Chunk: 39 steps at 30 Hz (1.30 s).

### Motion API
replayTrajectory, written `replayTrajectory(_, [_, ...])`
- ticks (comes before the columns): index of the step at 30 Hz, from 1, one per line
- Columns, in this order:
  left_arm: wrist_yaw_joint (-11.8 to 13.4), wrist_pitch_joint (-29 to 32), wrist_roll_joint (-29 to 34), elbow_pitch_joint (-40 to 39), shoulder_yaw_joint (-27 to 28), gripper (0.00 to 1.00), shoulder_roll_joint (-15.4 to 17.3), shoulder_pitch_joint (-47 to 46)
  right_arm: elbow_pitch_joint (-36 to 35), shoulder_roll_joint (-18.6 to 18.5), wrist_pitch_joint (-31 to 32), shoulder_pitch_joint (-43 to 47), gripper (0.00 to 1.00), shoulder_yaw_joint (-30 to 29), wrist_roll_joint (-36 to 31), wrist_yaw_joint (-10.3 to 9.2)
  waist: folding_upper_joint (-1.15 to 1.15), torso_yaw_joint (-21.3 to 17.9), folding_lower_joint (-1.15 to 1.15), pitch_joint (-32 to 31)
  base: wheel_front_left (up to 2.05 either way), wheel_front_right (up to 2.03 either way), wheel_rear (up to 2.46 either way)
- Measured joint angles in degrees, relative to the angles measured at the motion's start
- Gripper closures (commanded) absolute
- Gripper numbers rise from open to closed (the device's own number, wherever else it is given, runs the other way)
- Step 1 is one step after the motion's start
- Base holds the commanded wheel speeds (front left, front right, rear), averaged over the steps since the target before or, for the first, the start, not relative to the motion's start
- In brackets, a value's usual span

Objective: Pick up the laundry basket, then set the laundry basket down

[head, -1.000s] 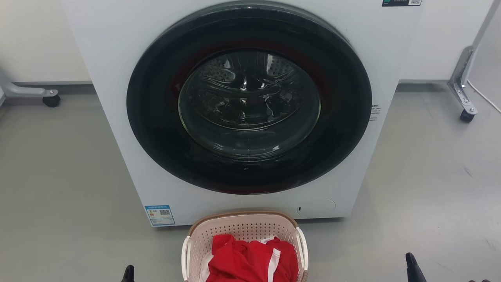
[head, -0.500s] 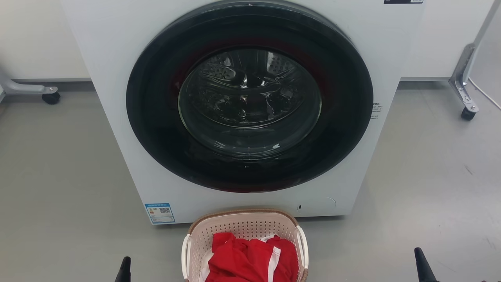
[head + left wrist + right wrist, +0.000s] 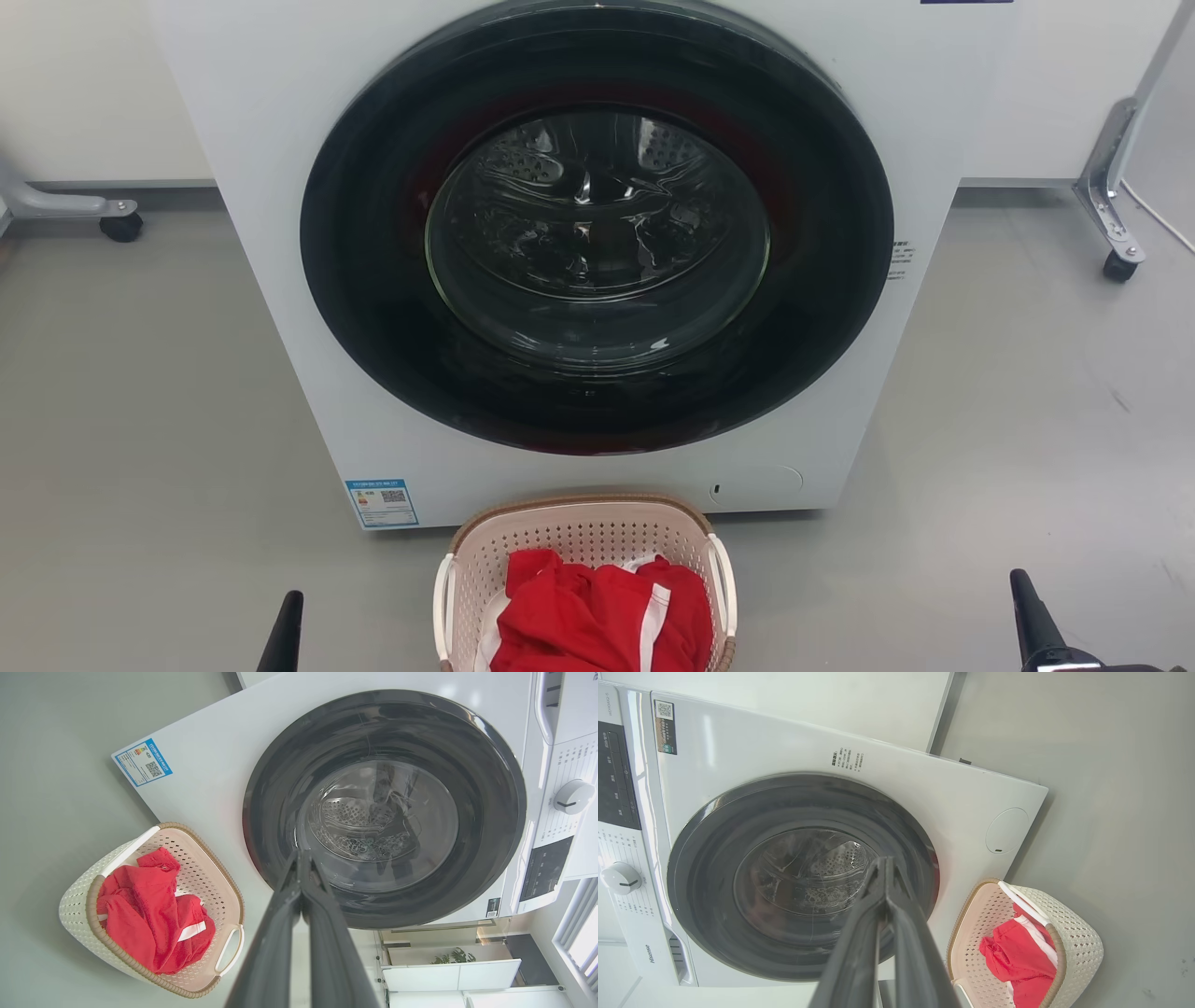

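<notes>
The laundry basket (image 3: 579, 541), pale pink-beige and perforated with a brown rim and white side handles, stands on the grey floor just in front of the washer, holding red clothes (image 3: 597, 621). It also shows as the laundry basket (image 3: 205, 877) in the left wrist view and as the laundry basket (image 3: 1078, 938) in the right wrist view. My left gripper (image 3: 283, 635) rises at the lower left, well apart from the basket's left handle. My right gripper (image 3: 1032, 621) rises at the lower right, far from the right handle. Both are shut with nothing held: left gripper (image 3: 299, 856), right gripper (image 3: 885, 861).
A white front-loading washer (image 3: 280, 280) with a dark round door (image 3: 597, 233), shut, stands right behind the basket. Metal frame legs on castors sit at the far left (image 3: 121, 226) and far right (image 3: 1117, 266). Grey floor lies on both sides of the basket.
Both grippers have risen further into the head view and spread outward, away from the basket. The view has shifted slightly; the basket stays in place.
</notes>
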Motion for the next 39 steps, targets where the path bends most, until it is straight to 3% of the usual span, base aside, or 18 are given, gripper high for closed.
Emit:
replayTrajectory(18, [-2.6,3.5,-13.0,1.4,3.2,1.0,-0.7,-3.2,1.1,0.2,3.7,-1.5,1.0,-4.3,13.8,2.52,0.0,0.1,0.0,0.6,0.0,0.0,0.0])
replayTrajectory(39, [-2.9,3.6,-13.9,1.4,3.3,1.0,-0.8,-3.4,1.1,0.2,3.7,-2.3,1.0,-4.4,13.9,2.69,0.0,0.1,0.0,0.6,0.0,0.0,0.0])
